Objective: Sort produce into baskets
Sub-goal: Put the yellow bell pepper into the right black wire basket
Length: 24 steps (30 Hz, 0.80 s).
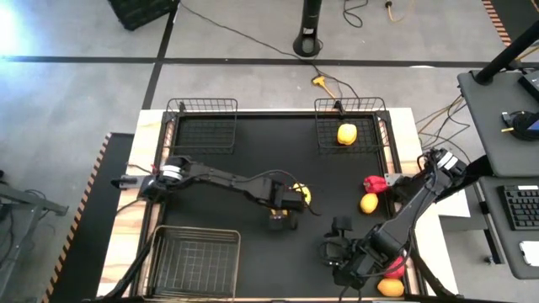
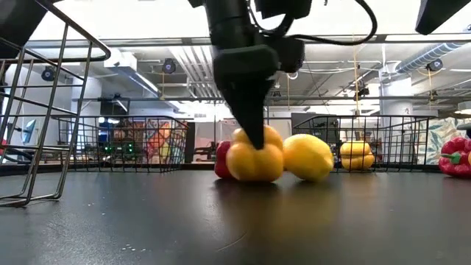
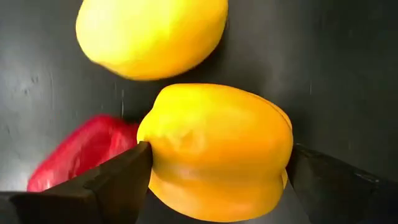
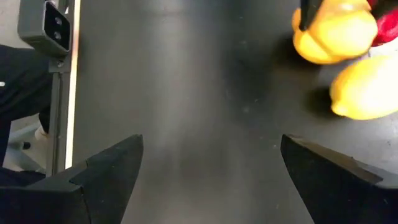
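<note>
My left gripper [image 1: 292, 200] stands at the table's middle, pointing down, shut on a yellow bell pepper [image 3: 217, 149]. A yellow citrus fruit [image 2: 309, 157] and a red bell pepper [image 2: 220, 160] lie against it on the black table. My right gripper [image 1: 341, 251] is open and empty over the near right part of the table; its wrist view [image 4: 211, 149] shows bare tabletop between its fingers. One yellow bell pepper lies in the far right wire basket [image 1: 349, 109]. My left gripper pinches the yellow pepper between its two fingers, one fingertip [image 3: 134, 165] on one side wall [image 3: 158, 146] and the other on the opposite wall [image 3: 283, 146]. The fingers come from above, pointing down [image 2: 250, 125]. The pepper's underside [image 2: 254, 177] rests on the table.
An empty wire basket [image 1: 202, 122] stands at the far left, another [image 1: 194, 261] at the near left. A red pepper [image 1: 375, 183] and a citrus fruit [image 1: 369, 203] lie at the right. A red pepper [image 1: 394, 268] and an orange fruit [image 1: 390, 286] lie near the front right corner.
</note>
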{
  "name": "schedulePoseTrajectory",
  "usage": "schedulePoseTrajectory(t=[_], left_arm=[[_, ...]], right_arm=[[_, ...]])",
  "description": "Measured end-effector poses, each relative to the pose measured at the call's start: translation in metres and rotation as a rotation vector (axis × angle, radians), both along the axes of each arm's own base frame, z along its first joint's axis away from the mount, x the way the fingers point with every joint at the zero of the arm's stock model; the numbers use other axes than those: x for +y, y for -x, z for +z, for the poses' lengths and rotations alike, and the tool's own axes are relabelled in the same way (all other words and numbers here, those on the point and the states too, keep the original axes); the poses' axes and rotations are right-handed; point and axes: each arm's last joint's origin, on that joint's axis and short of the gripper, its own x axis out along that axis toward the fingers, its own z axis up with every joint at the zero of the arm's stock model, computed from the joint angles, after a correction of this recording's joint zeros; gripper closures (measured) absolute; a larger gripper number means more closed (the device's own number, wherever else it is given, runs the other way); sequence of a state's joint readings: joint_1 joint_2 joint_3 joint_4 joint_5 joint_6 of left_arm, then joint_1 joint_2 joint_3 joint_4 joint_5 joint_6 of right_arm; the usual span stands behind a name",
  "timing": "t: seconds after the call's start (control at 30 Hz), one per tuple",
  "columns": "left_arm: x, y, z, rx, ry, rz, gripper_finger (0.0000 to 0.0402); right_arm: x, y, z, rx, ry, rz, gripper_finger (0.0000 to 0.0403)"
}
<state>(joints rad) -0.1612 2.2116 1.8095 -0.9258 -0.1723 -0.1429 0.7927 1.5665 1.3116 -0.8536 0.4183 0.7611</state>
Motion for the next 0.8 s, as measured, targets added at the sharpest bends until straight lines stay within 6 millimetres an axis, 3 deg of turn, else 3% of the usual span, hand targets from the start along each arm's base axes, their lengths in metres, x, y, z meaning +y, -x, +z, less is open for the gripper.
schedulePoseTrajectory(t=[0.57,0.8], left_arm=[[-0.003,-0.005,0.006,-0.080,0.016,-0.008,0.0029],[-0.007,0.001,0.020,-0.099,0.036,0.003,0.0026]], right_arm=[[0.001,0.004,-0.005,-0.021,0.019,-0.040,0.0030],[-0.006,-0.004,-0.009,-0.039,0.043,-0.040,0.0030]])
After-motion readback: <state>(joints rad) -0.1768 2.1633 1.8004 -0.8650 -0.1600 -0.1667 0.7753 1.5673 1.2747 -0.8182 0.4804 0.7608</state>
